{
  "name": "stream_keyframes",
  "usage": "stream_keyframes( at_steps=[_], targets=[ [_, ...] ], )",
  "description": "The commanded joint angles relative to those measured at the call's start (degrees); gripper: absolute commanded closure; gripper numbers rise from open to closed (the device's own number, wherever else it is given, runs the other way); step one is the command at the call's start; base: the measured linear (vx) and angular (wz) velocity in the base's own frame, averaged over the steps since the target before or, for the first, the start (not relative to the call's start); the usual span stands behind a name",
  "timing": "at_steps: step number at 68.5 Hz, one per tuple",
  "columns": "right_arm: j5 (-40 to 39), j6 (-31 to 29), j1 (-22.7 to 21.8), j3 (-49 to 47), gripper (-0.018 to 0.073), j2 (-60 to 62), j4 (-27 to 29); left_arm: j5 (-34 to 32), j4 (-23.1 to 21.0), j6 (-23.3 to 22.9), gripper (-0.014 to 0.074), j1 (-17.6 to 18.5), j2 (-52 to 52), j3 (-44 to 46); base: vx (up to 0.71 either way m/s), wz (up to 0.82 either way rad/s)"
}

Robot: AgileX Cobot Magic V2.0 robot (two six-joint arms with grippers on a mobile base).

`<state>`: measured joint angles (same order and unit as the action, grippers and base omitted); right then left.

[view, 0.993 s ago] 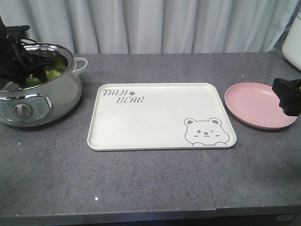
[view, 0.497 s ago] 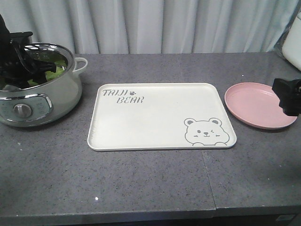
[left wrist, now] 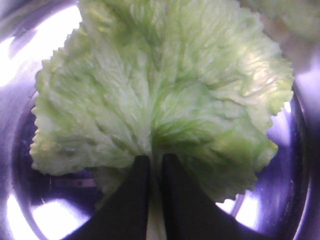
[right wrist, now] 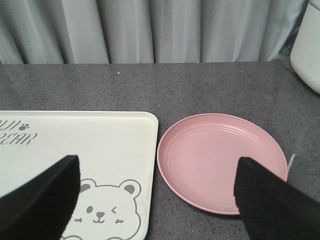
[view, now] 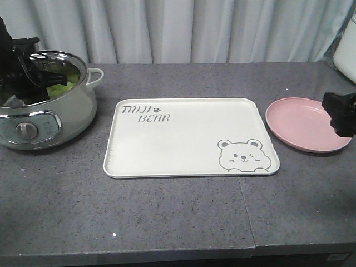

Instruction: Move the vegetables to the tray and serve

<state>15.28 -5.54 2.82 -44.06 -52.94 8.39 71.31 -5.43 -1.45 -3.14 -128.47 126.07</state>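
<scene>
- Kitchen-style serving setup on a grey speckled countertop [view: 183, 222]
- On it, an electric cooking pot [view: 67, 119] with a dial, a cream tray [view: 183, 139] and a pink plate [view: 300, 122]
- Pale pleated curtain [view: 194, 28] closes off the back

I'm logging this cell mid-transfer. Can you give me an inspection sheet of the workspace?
Surface: grey speckled table, with no spills visible.
Job's things: vegetables, lettuce leaves, are in the pot at the left. The tray lies flat at centre with nothing on it.
Clutter: pink plate, to the right of the tray and apart from it, with nothing on it.
Grippers: left gripper is inside the pot, closed on a leaf's base. Right gripper is open above the plate's near side and holds nothing.
Cables: nothing seen.
Surroundings: grey curtain behind the table, and a white object at the far right edge.
</scene>
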Motion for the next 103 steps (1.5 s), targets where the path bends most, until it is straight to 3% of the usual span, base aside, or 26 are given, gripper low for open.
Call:
stream_keyframes(
  at_steps=[1, 48, 61, 67, 77, 94, 98, 103],
  targets=[
    [-3.61, -0.14, -0.10, -2.01, -0.0035, 0.44, -0.08, -0.77, -0.47, 0.26, 0.0603, 0.16, 4.35, 1.44, 0.00, 0.00],
    [-2.41, -0.35, -0.10, -2.01, -0.0035, 0.44, -0.03, -4.31, 1.03, 0.33, 0.0603, 0.12, 15.17, 1.51, 0.00, 0.00],
    [-2.58, -3.05, -0.04, -5.74, -0.0035, -1.91, 6.10, -4.31, -3.29, 0.33, 0.0603, 0.12, 19.03, 1.51, 0.00, 0.00],
    [-1.37, -7.68, -0.04, -9.68, -0.0035, -4.86, 12.94, -4.36, -6.66, 0.33, 0.0603, 0.12, 20.61, 1.51, 0.00, 0.00],
    [4.50, -21.37, -0.04, -17.79, -0.0035, -10.98, 30.15, -4.30, -10.94, 0.58, 0.0603, 0.23, 22.83, 1.51, 0.00, 0.00],
    [22.49, -48.19, -0.11, -28.91, -0.0035, -22.48, 73.35, -2.96, -14.40, 3.60, 0.0603, 4.26, 23.91, 1.51, 0.00, 0.00],
    [27.45, -50.86, -0.11, -30.24, -0.0035, -25.12, 82.16, -2.72, -15.17, 4.17, 0.0603, 5.98, 23.91, 1.51, 0.00, 0.00],
    [31.69, -52.72, -0.11, -31.33, -0.0035, -27.97, 89.07, -2.78, -16.03, 4.82, 0.0603, 8.54, 23.91, 1.51, 0.00, 0.00]
  ],
)
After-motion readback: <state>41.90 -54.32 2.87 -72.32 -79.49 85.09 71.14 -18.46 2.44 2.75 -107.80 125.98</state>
